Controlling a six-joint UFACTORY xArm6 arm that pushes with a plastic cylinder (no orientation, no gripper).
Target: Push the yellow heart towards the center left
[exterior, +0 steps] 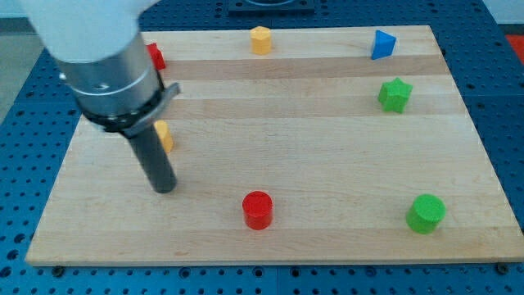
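A yellow block (165, 136), partly hidden behind my rod so its heart shape cannot be made out, lies at the board's centre left. My tip (165, 188) rests on the board just below that block, slightly toward the view's bottom. The arm's grey body covers the board's upper left corner.
A red block (155, 56) peeks out at the upper left behind the arm. A yellow hexagon (260, 39) sits at the top middle, a blue triangle (382, 44) top right, a green star (395, 94) right, a green cylinder (426, 213) bottom right, a red cylinder (257, 210) bottom middle.
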